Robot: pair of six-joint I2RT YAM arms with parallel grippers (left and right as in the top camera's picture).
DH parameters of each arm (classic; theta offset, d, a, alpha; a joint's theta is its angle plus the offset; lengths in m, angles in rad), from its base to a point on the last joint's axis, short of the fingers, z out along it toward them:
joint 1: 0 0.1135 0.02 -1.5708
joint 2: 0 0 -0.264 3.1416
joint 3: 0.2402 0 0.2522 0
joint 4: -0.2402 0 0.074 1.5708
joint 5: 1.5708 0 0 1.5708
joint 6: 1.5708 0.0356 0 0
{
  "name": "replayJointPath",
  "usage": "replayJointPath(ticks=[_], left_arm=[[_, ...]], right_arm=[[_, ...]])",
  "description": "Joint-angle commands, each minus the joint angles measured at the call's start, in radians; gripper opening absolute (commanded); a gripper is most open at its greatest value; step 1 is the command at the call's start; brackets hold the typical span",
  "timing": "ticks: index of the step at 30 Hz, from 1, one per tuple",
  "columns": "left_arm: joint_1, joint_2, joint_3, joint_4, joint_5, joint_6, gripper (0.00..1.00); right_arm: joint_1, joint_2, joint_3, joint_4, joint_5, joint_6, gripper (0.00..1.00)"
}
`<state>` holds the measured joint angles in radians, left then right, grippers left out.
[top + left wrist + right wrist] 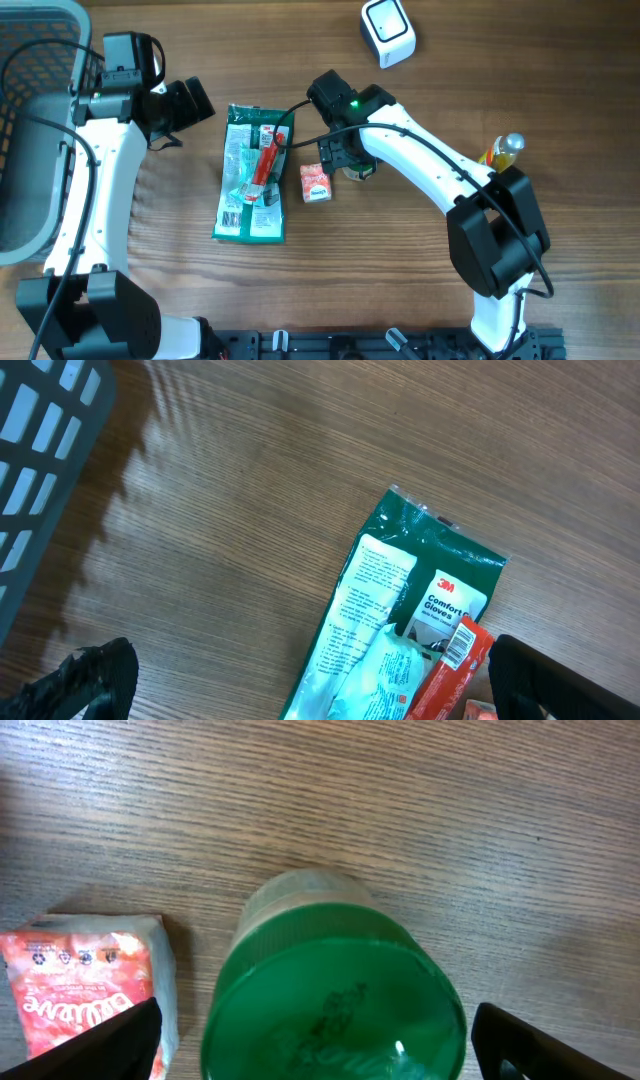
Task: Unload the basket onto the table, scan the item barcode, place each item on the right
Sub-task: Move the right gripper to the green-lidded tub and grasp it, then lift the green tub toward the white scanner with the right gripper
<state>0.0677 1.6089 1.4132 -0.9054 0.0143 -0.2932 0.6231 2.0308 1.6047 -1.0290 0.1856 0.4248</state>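
Note:
The white barcode scanner point(388, 32) stands at the back of the table. A jar with a green lid point(335, 990) stands upright mid-table, mostly hidden under my right gripper point(350, 160) in the overhead view. That right gripper point(325, 1045) is open, its jaws either side of the lid with a gap on each side. A small red packet point(315, 183) lies just left of the jar. My left gripper point(185, 105) is open and empty, hovering above the upper left of a green glove package point(400, 620). A red bar point(450, 670) with a barcode facing up lies on that package.
A grey basket point(30, 130) fills the far left edge. A yellow bottle with a silver cap point(503, 150) stands at the right, beside the right arm's elbow. Bare wood lies between the scanner and the jar.

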Motion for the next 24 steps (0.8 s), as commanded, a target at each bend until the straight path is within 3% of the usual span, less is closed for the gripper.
replayJointPath(ticks=[1,6,9,13,18,24], left_arm=[[0.002,-0.009,0.011,0.002,0.008,0.001,1.0],[0.002,-0.009,0.011,0.002,0.008,0.001,1.0],[0.002,-0.009,0.011,0.002,0.008,0.001,1.0],[0.003,-0.009,0.011,0.002,0.008,0.001,1.0],[0.002,-0.009,0.011,0.002,0.008,0.001,1.0],[0.002,-0.009,0.011,0.002,0.008,0.001,1.0]], right_arm=[[-0.002,0.008,0.001,0.009,0.012,0.04,1.0],[-0.064,0.008,0.027,-0.029,-0.175,0.133,0.99],[-0.101,0.008,0.024,-0.06,-0.238,0.25,0.89],[-0.106,0.008,0.024,-0.005,-0.303,0.285,0.77],[-0.105,0.008,0.024,0.007,-0.307,0.535,0.77],[-0.105,0.008,0.024,0.007,-0.306,0.686,0.8]])
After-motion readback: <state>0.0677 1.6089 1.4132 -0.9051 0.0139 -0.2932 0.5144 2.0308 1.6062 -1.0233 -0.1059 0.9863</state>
